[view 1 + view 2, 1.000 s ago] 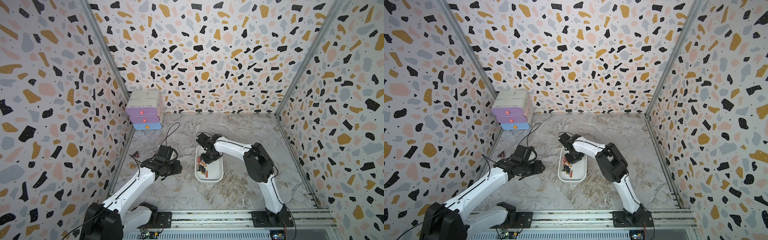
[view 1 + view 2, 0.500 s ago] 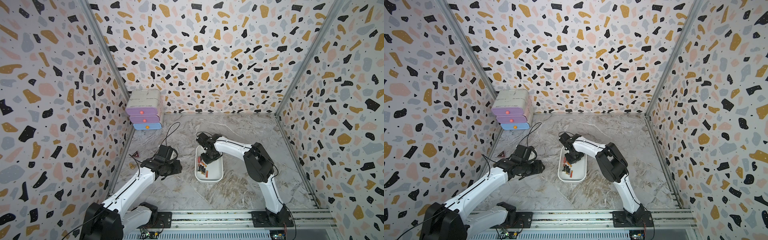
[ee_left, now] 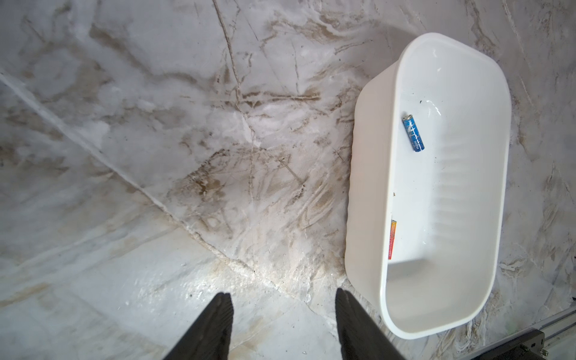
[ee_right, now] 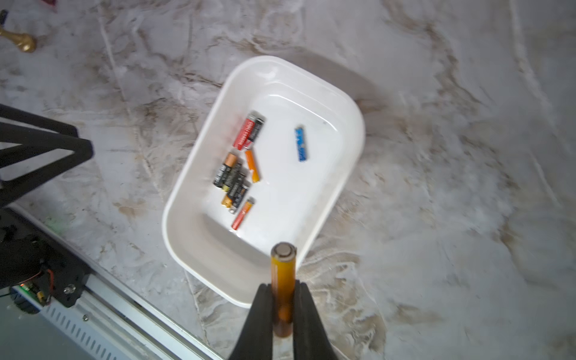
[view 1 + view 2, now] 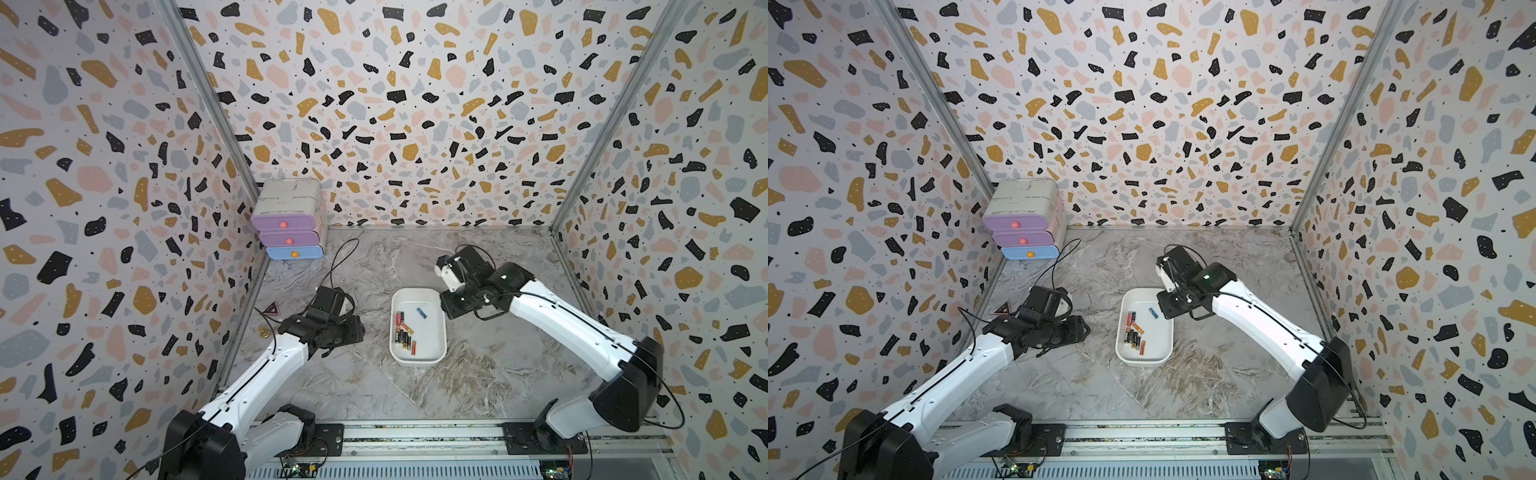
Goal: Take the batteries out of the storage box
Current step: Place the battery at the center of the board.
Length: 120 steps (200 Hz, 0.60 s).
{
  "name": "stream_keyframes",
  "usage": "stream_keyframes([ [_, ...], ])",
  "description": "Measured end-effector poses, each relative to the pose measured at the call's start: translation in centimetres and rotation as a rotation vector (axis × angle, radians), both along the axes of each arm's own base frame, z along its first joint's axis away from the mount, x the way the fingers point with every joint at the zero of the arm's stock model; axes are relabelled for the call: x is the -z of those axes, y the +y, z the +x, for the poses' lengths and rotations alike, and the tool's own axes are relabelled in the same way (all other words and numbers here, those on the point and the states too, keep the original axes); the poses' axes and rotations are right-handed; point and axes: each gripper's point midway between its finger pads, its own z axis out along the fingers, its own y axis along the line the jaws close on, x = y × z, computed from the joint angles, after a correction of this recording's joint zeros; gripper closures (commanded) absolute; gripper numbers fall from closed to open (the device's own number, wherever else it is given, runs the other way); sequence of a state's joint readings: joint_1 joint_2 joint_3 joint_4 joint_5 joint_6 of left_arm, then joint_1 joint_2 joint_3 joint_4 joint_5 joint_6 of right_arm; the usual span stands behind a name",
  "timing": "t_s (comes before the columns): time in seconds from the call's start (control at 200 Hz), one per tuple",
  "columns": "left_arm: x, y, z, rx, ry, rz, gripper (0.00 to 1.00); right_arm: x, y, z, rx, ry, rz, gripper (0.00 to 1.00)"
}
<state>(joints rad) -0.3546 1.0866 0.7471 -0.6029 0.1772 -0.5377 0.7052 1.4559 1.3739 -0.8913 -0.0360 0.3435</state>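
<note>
Bimanual cell, described from the front rail (image 5: 415, 432) to the back wall (image 5: 395, 124). The left gripper (image 3: 282, 311) hovered low over the bare marble tabletop (image 3: 156, 156). Its fingers (image 3: 215, 324) were spread apart with nothing between them, near the left side of the storage box (image 5: 418, 362). A small brass piece (image 5: 262, 331) and a red triangle sticker (image 5: 271, 309) lay by the table's left edge.

The box, a shallow white tub, sat near the middle of the table with its long side running front to back. The batteries (image 5: 404, 332) lay on its floor. Most formed a loose cluster in black, red, orange and copper-tipped wrappers along the left side. One blue battery (image 5: 422, 313) lay apart toward the far right.

The right gripper (image 4: 282, 284) was held above the table at the box's far right corner. Its fingers (image 4: 265, 311) pinched an orange battery (image 4: 282, 265) by one end, and the cell's free metal end pointed away from the wrist. A drawer unit (image 5: 289, 220) with two purple drawers and one blue stood in the far left corner.
</note>
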Motion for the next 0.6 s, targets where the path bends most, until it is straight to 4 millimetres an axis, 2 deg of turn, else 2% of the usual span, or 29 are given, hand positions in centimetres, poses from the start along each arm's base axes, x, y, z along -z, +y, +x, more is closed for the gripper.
stream_keyframes([
  [0.055, -0.1, 0.0, 0.0, 0.000, -0.002, -0.001, 0.43, 1.5, -2.9, 0.0, 0.065, 0.025, -0.037, 1.00],
  [0.145, -0.1, 0.0, 0.0, 0.000, -0.003, -0.002, 0.43, 6.3, -7.3, -0.4, 0.167, 0.124, -0.153, 1.00],
  [0.225, -0.2, 0.0, 0.0, 0.000, -0.004, -0.002, 0.43, 10.5, -9.5, -1.4, 0.202, 0.233, -0.249, 1.00],
  [0.285, -0.2, 0.0, 0.0, 0.000, -0.004, -0.002, 0.43, 12.8, -9.9, -2.1, 0.200, 0.294, -0.294, 1.00],
  [0.36, -0.2, 0.0, 0.0, 0.000, -0.005, -0.002, 0.43, 14.4, -9.7, -2.0, 0.203, 0.325, -0.314, 1.00],
  [0.601, 0.0, 0.0, 0.1, -0.001, -0.002, -0.003, 0.43, 17.1, -8.2, 1.9, 0.231, 0.289, -0.329, 1.00],
])
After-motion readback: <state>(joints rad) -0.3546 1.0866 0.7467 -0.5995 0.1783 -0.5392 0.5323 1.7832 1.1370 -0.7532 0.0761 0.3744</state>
